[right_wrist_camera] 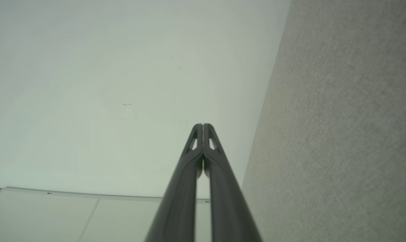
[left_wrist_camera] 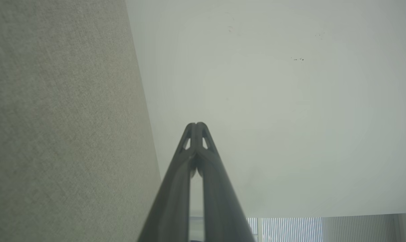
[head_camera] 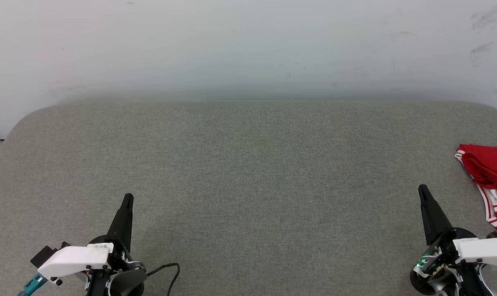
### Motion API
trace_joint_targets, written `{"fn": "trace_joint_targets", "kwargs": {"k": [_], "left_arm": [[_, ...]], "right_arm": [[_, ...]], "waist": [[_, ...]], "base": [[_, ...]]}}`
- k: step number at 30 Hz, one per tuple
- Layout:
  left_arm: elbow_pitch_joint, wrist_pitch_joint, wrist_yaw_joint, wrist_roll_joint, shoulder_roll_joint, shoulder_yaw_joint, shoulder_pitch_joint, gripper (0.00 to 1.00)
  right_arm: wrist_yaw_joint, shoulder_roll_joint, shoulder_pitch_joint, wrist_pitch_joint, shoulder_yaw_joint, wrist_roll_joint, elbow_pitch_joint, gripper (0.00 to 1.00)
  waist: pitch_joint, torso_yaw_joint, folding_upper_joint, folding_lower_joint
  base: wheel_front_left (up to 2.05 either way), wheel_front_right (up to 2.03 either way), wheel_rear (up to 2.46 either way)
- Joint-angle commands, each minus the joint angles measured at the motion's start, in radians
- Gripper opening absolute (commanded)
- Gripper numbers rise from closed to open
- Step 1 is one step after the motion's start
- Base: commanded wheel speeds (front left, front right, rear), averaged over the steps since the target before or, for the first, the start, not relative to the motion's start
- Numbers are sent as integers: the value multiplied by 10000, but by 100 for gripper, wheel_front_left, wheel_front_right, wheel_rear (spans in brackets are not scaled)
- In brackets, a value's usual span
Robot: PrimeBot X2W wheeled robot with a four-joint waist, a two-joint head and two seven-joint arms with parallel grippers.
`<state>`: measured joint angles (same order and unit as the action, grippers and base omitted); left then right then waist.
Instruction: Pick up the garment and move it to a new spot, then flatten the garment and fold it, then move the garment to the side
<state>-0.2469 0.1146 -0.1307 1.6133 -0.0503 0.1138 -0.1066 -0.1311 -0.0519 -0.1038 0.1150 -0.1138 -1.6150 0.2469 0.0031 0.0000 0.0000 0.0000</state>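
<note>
The garment (head_camera: 491, 181), red with white-and-red striped trim, lies crumpled at the far right edge of the grey fabric table (head_camera: 248, 172), partly cut off by the head view's edge. My right gripper (head_camera: 422, 188) stands shut near the front right, a short way left of the garment and not touching it. My left gripper (head_camera: 128, 197) is shut near the front left, far from the garment. In the left wrist view the left gripper (left_wrist_camera: 196, 125) has its tips pressed together with nothing between them. The right gripper (right_wrist_camera: 203, 125) looks the same in the right wrist view.
A pale wall (head_camera: 248, 45) rises just behind the table's far edge. The table's corners are rounded. A black cable (head_camera: 168, 273) loops by the left arm at the front edge. A window blind (left_wrist_camera: 290, 228) shows in the left wrist view.
</note>
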Motion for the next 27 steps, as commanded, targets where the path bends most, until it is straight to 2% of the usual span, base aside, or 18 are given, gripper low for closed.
{"fn": "trace_joint_targets", "kwargs": {"k": [1, 27], "left_arm": [[2, 28, 1, -27, 13, 31, -75, 0], [2, 29, 1, -28, 14, 35, -75, 0]], "right_arm": [[5, 37, -136, 21, -1, 59, 10, 0], [7, 38, -136, 21, 2, 58, 10, 0]], "waist": [[0, 0, 0, 0], [0, 0, 0, 0]], "base": [[0, 0, 0], [0, 0, 0]]}}
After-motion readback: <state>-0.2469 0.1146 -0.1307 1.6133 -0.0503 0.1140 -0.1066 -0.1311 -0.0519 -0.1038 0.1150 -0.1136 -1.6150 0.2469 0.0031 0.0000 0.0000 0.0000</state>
